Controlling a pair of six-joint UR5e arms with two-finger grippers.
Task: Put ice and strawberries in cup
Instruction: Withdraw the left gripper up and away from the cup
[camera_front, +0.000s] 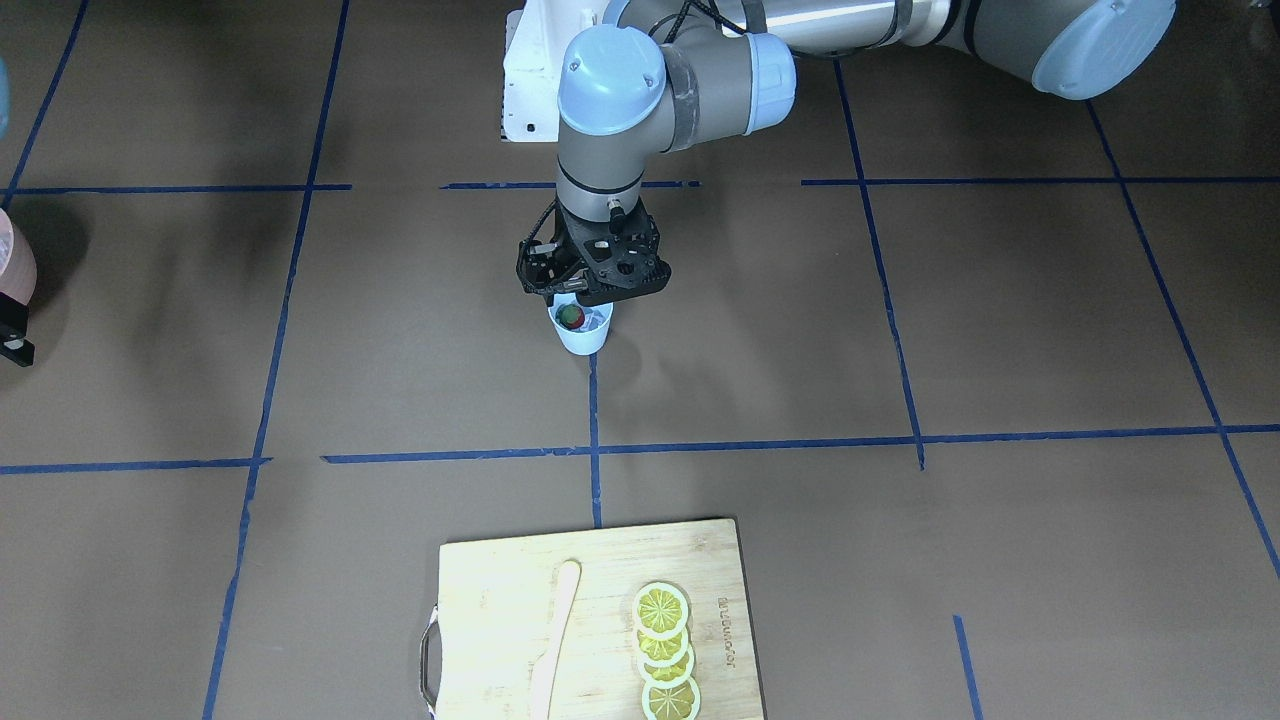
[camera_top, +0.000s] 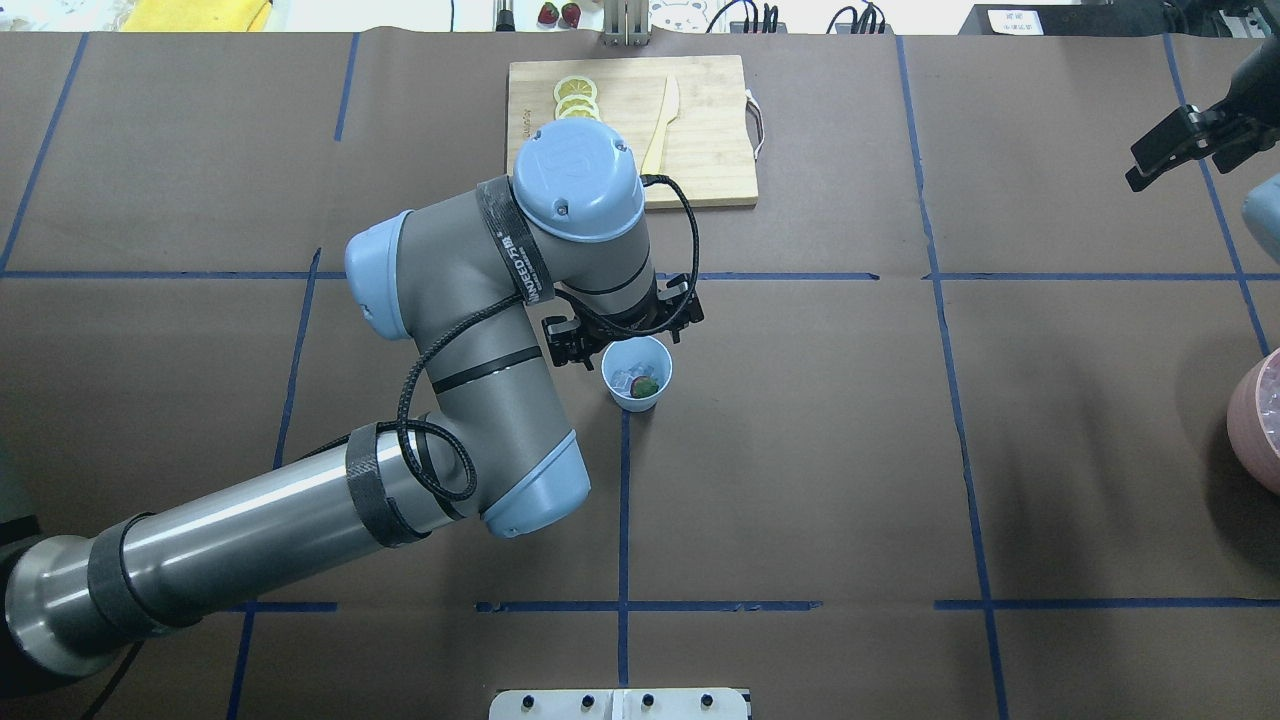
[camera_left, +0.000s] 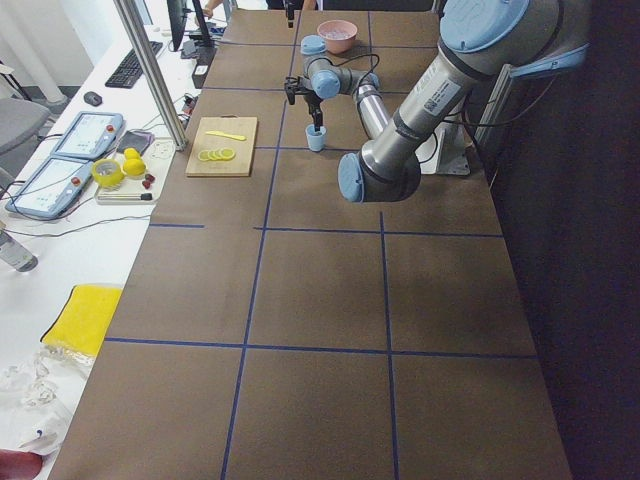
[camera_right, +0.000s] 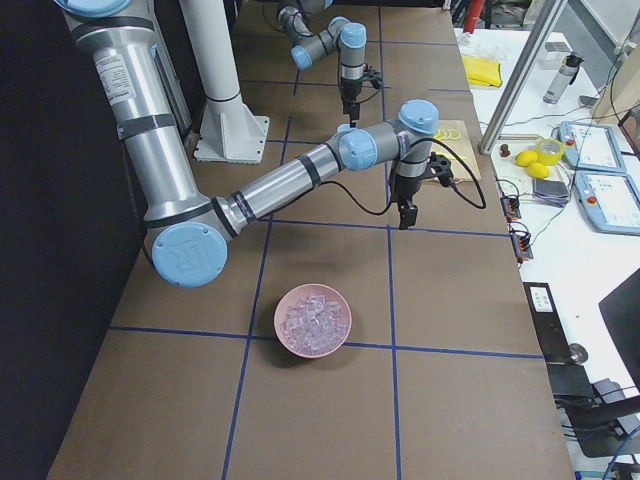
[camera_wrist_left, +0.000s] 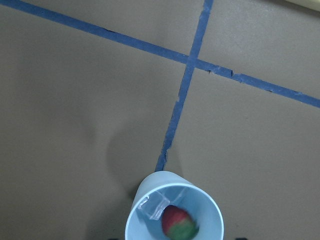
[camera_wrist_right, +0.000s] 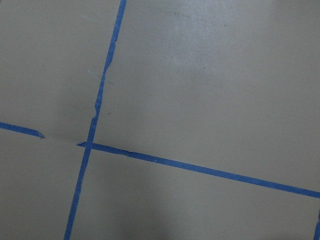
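Observation:
The pale blue cup (camera_front: 582, 340) stands near the table's middle on a blue tape line. It holds the red strawberry (camera_front: 571, 317) with its green cap, beside clear ice cubes (camera_top: 624, 379). The left wrist view looks down into the cup (camera_wrist_left: 135, 220) at the strawberry (camera_wrist_left: 177, 222) and an ice cube (camera_wrist_left: 154, 206). My left gripper (camera_front: 590, 280) hangs just above the cup's rim, open and empty. My right gripper (camera_top: 1150, 168) is far off at the table's right end; it looks open and empty.
A pinkish bowl (camera_right: 290, 340) of ice cubes (camera_right: 315, 315) sits near the right end. A wooden cutting board (camera_front: 500, 600) with lemon slices (camera_front: 662, 640) and a pale knife (camera_front: 555, 640) lies on the far side of the cup.

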